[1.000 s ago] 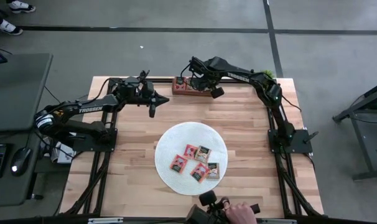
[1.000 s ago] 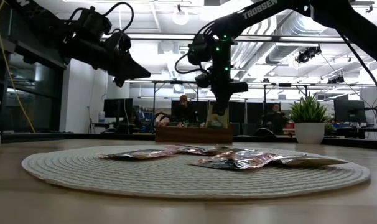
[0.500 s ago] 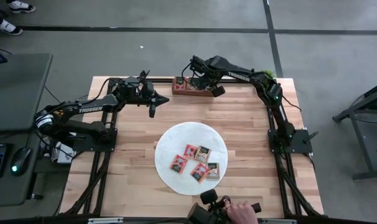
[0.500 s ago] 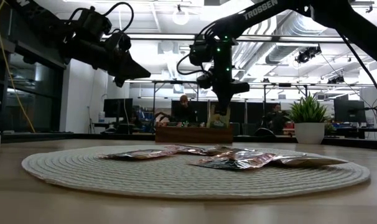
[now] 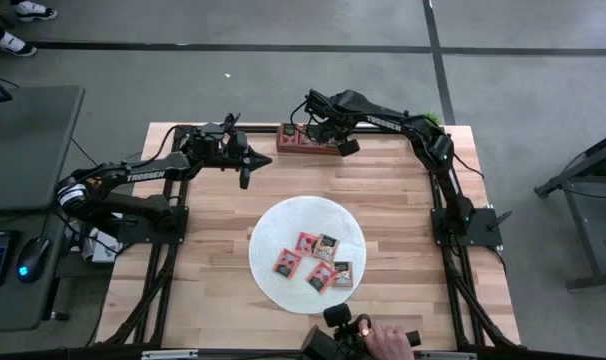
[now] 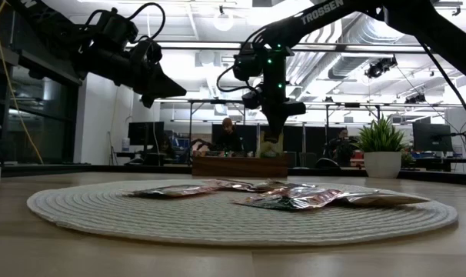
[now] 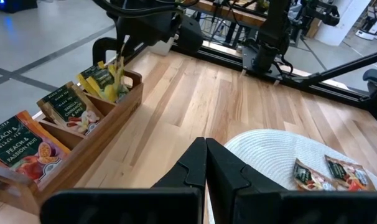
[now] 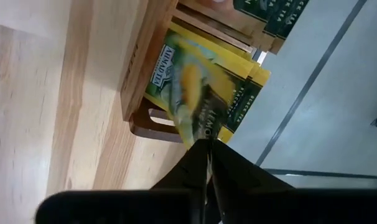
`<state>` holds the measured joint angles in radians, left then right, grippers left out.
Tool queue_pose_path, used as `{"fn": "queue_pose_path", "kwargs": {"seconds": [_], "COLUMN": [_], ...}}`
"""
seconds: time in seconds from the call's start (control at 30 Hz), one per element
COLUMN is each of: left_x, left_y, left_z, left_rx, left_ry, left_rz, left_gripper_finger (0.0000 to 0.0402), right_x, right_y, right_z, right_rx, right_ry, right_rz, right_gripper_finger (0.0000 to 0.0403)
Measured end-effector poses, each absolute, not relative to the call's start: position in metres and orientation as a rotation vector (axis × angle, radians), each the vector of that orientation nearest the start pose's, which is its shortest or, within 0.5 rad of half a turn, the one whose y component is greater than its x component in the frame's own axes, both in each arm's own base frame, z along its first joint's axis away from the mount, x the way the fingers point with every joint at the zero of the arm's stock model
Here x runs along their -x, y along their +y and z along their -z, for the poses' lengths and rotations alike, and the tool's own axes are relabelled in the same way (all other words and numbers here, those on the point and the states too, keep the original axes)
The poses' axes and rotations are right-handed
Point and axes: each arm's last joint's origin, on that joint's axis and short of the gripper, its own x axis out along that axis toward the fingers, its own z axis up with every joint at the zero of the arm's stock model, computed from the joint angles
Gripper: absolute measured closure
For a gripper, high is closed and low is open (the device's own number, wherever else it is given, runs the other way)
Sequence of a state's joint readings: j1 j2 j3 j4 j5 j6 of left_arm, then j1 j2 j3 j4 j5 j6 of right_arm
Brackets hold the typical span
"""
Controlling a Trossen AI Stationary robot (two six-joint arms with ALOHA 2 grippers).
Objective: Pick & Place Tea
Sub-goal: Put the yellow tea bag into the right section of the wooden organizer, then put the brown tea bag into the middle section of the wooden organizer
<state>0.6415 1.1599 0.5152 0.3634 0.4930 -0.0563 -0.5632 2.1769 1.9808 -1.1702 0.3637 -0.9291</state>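
Item: we are noting the right gripper (image 5: 331,141), pinching a yellow tea packet (image 8: 198,93), now holding it still over the tray (image 5: 308,143) at upper centre of the bench (image 5: 403,210), so the placement looks nearly done; left gripper (image 5: 245,176) closed, idling.

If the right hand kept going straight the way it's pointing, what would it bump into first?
The right hand points down into the end compartment of the wooden tray, pinching a yellow tea packet. Going straight on, that packet would probably press against the yellow packets already standing there, then the tray's floor.

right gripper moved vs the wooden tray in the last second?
Hardly. In the high view the right gripper has stayed over the brown three-compartment wooden tray, and it pinches a yellow tea packet above the end compartment.
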Motion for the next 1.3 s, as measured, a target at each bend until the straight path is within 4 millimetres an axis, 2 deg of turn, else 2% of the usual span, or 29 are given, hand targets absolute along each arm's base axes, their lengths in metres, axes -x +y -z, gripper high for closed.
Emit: {"fn": "queue_pose_path", "kwargs": {"seconds": [0.33,0.53,0.63,0.83,0.93,1.07,1.3], "left_x": [-0.197,-0.197,-0.197,-0.197,-0.197,-0.198,-0.196], "left_y": [0.13,0.13,0.13,0.13,0.13,0.129,0.128], "left_z": [-0.22,-0.22,-0.22,-0.22,-0.22,-0.219,-0.212], "left_rx": [0.209,0.21,0.209,0.207,0.207,0.214,0.236], "left_ry": [0.232,0.232,0.232,0.232,0.233,0.242,0.307], "left_rz": [-0.137,-0.132,-0.132,-0.134,-0.136,-0.109,-0.111], "left_gripper_finger": [0.0401,0.0401,0.0401,0.0401,0.0401,0.0401,0.0401], "right_x": [-0.368,-0.37,-0.369,-0.365,-0.365,-0.368,-0.377], "right_y": [-0.244,-0.236,-0.231,-0.221,-0.216,-0.207,-0.183], "right_z": [-0.239,-0.244,-0.248,-0.262,-0.268,-0.269,-0.268], "right_rx": [0.483,0.397,0.319,0.016,-0.081,-0.131,-0.107], "right_ry": [1.614,1.589,1.563,1.433,1.383,1.367,1.403], "right_rz": [0.169,0.263,0.287,0.287,0.276,0.235,0.178], "right_gripper_finger": [0.0304,0.028,0.028,0.0293,0.0306,0.0324,0.037]}}
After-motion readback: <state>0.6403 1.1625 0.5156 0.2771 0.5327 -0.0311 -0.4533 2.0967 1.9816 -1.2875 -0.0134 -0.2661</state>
